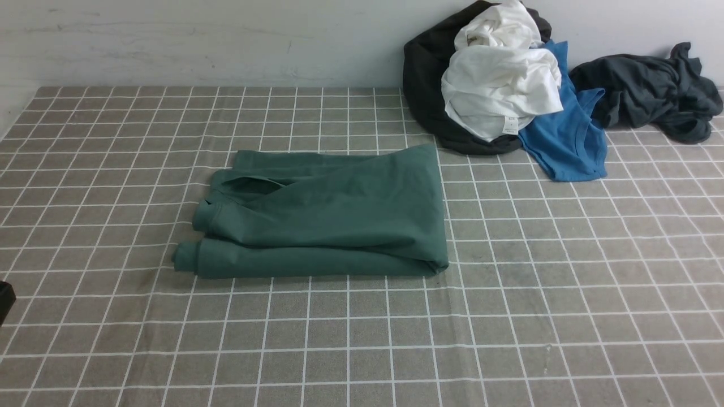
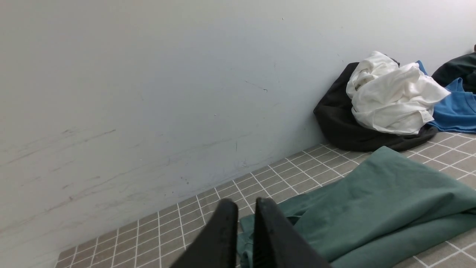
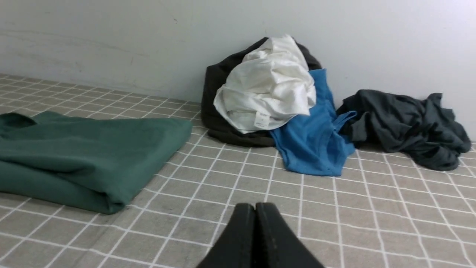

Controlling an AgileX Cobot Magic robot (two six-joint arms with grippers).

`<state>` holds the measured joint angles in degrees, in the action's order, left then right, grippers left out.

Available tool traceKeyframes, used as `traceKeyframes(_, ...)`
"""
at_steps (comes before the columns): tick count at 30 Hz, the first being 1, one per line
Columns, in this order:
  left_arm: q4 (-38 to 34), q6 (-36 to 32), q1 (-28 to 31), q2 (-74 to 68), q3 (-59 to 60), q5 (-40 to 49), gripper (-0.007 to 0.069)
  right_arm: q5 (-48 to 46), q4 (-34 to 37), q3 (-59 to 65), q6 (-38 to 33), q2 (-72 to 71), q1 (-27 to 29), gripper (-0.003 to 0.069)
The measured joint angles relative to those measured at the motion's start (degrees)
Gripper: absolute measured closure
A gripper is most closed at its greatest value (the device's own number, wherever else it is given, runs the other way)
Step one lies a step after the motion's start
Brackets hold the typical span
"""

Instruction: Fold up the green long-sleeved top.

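Note:
The green long-sleeved top (image 1: 328, 215) lies folded into a compact rectangle on the checked tablecloth (image 1: 362, 339), with its cuffed sleeve ends stacked at the left side. My left gripper (image 2: 246, 203) is held high, well back from the top (image 2: 390, 197). Its black fingers stand a narrow gap apart with nothing between them. My right gripper (image 3: 255, 205) is shut and empty, held well above the table. In the front view only a black corner of the left arm (image 1: 4, 299) shows at the left edge.
A heap of clothes sits at the back right against the wall (image 1: 198, 39): a black garment (image 1: 424, 85), a white one (image 1: 503, 85) on it, a bright blue shirt (image 1: 565, 141), and a dark grey garment (image 1: 650, 90) further right.

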<state>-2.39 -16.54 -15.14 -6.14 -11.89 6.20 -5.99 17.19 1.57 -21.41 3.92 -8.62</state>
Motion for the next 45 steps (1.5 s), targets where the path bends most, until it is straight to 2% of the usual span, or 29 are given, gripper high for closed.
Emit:
traceKeyframes(1, 0.00, 0.00, 0.00, 0.00, 0.00, 0.00, 0.0570, -0.60, -4.64, 0.00, 5.49, -0.60, 1.00, 0.0666)
traceKeyframes(2, 0.00, 0.00, 0.00, 0.00, 0.00, 0.00, 0.0570, -3.01, -13.06, 0.00, 15.74, -2.55, 2.63, 0.0666)
traceKeyframes(3, 0.00, 0.00, 0.00, 0.00, 0.00, 0.00, 0.0570, -4.86, -16.42, 0.00, 19.96, -3.56, 2.96, 0.0666)
traceKeyframes(4, 0.00, 0.00, 0.00, 0.00, 0.00, 0.00, 0.0570, -7.48, -18.98, 0.00, 23.42, -4.11, 3.09, 0.0666)
traceKeyframes(7, 0.00, 0.00, 0.00, 0.05, 0.00, 0.00, 0.0570, -12.99, -22.06, 0.00, 27.97, -4.48, 3.16, 0.0666)
traceKeyframes(33, 0.00, 0.00, 0.00, 0.05, 0.00, -0.07, 0.0570, -13.88, -22.54, -0.10, 23.86, -4.48, 3.24, 0.0673)
traceKeyframes(41, 0.00, 0.00, 0.00, 0.05, 0.00, -0.07, 0.0570, -14.03, -22.44, -0.10, 17.50, -4.48, 3.24, 0.0673)
traceKeyframes(45, 0.00, 0.00, 0.00, 0.05, 0.00, -0.07, 0.0570, -14.03, -22.44, -0.10, 17.16, -4.48, 3.24, 0.0673)
